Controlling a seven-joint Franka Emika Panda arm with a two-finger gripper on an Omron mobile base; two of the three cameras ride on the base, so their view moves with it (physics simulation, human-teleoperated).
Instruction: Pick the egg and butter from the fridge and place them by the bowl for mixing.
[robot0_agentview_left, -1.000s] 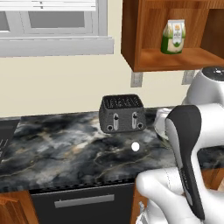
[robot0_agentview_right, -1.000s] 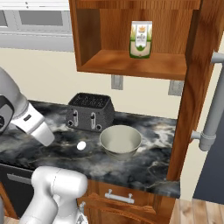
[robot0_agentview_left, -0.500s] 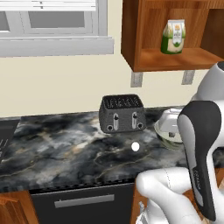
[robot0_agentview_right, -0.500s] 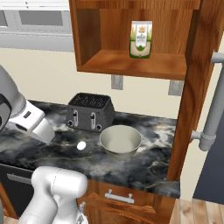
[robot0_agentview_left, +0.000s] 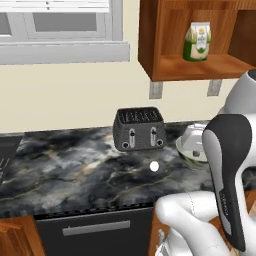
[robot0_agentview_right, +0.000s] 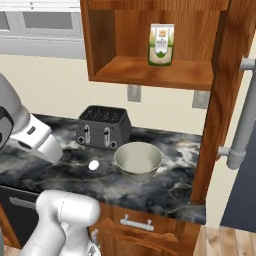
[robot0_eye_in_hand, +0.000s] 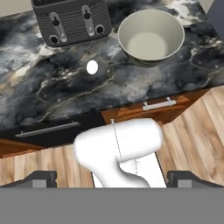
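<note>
The gripper (robot0_eye_in_hand: 112, 177) hangs high above the floor in front of the counter, its two dark fingertips (robot0_eye_in_hand: 41, 177) set wide apart with nothing between them. Seen from the hand, the egg (robot0_eye_in_hand: 92, 67) lies far off at about twelve o'clock, well clear of both tips, on the dark marbled counter (robot0_eye_in_hand: 39, 94). The bowl (robot0_eye_in_hand: 151, 36) sits at about one o'clock, just beside the egg, and the toaster (robot0_eye_in_hand: 72, 19) at about eleven, behind it. In the right base view the egg (robot0_agentview_right: 93, 164) rests at the bowl's (robot0_agentview_right: 138, 159) nine o'clock, near but not touching.

So the egg's part looks done: it already lies by the bowl. The butter is the step left. The next move would call for turning away from the counter toward the fridge, reaching onto a shelf, and closing the open fingers across the thin stick's narrow width.
</note>
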